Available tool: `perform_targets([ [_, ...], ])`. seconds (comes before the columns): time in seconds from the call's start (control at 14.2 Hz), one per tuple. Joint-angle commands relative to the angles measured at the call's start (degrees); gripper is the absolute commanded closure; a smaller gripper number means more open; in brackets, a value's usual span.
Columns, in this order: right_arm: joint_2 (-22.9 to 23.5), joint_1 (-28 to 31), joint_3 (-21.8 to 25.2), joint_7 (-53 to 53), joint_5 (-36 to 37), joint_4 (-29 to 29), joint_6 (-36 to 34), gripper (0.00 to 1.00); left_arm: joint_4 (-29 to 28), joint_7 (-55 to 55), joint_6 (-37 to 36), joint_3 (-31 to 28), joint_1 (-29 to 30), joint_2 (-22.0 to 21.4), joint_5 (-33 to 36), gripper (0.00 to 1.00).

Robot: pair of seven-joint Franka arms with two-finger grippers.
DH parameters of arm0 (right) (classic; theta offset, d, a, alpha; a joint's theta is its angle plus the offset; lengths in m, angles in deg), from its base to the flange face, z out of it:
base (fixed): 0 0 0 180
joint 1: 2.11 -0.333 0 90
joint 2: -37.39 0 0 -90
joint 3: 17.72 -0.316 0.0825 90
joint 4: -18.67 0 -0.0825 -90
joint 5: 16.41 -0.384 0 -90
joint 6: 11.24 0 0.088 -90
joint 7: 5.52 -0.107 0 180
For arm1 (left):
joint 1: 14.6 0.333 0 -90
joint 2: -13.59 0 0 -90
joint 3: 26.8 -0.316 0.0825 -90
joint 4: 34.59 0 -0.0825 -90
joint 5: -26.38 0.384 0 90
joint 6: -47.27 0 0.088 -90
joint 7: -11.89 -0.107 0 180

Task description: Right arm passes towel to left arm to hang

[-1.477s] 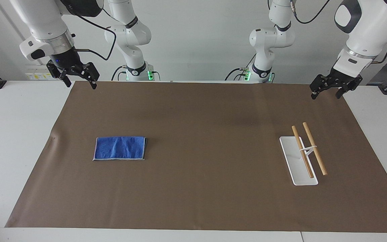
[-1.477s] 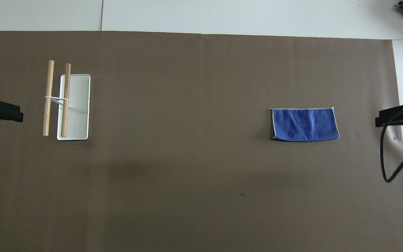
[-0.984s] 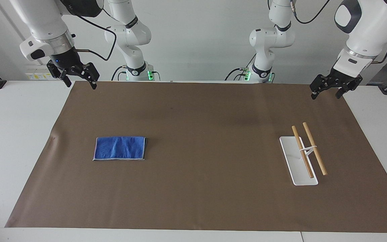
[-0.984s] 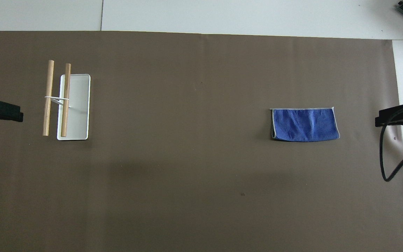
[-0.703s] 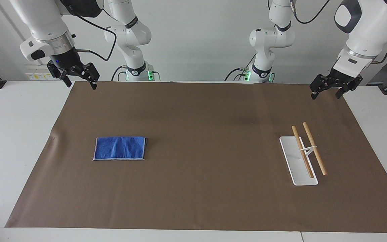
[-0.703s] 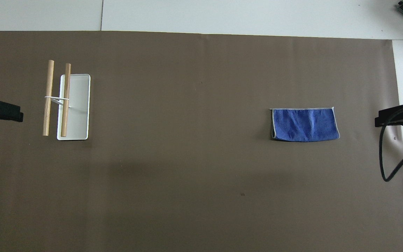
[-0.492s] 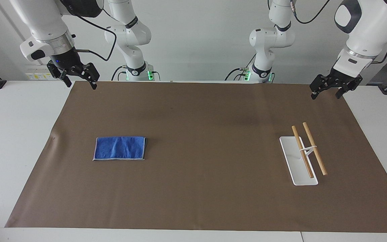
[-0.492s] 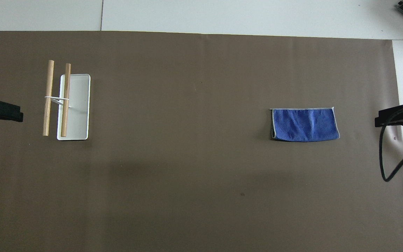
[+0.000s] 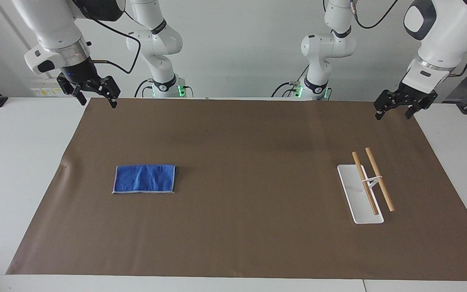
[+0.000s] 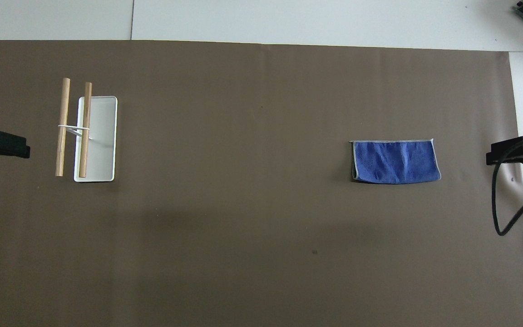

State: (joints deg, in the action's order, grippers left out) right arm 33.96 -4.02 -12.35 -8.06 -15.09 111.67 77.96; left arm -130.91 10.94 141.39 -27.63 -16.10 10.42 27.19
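In the facing view, my right gripper (image 9: 97, 100) hangs in the upper left of the frame, raised over the corner of the brown mat (image 9: 241, 134) at my right arm's end of the table. Its two fingers are spread wide apart with nothing between them. My left gripper (image 9: 393, 113) hangs in the upper right of the frame, over the mat's corner at my left arm's end, and its fingers also stand apart and empty. The towel (image 9: 144, 179) lies flat on the mat in the left half of the frame, a blue rectangle with a pale edge, well apart from both of my grippers. In the right half of the frame stands the white rack (image 9: 359, 198) with two wooden rods (image 9: 379, 179) raised over its tray.

In the overhead view, only the black tip of my left gripper (image 10: 0, 144) shows at the left edge, mid-height, near the rack (image 10: 102, 136). My right gripper (image 10: 515, 152) shows at the right edge, mid-height, with its black cable (image 10: 497, 200) looping below it. The towel (image 10: 395, 161) lies right of centre on the mat (image 10: 243, 204), with mat showing between it and that gripper; I cannot tell my finger state from this view.
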Motion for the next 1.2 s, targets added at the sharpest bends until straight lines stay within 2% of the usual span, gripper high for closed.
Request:
perform_targets([
  [0.0,-1.1,0.2,-0.5,-0.8,0.8,1.7,1.2,0.0,-1.3,0.6,0.0,0.4,0.4,-1.3,1.0,0.0],
  [0.56,-0.3,0.2,-2.1,-1.1,0.8,2.4,4.8,0.0,-1.3,0.6,0.0,0.3,0.4,-1.3,1.0,0.0],
  [0.7,2.5,0.2,-2.8,-1.0,0.8,3.1,8.9,0.0,-1.3,0.6,0.0,0.3,0.4,-1.3,1.0,0.0],
  [0.91,7.5,-0.4,-3.7,-0.9,0.8,5.5,18.4,0.0,-1.3,0.6,0.0,0.4,0.4,-1.3,1.0,0.0],
  [1.12,12.0,-0.3,-3.7,1.1,0.2,10.9,29.5,0.0,-1.3,0.6,0.0,0.4,0.4,-1.3,1.0,0.0],
])
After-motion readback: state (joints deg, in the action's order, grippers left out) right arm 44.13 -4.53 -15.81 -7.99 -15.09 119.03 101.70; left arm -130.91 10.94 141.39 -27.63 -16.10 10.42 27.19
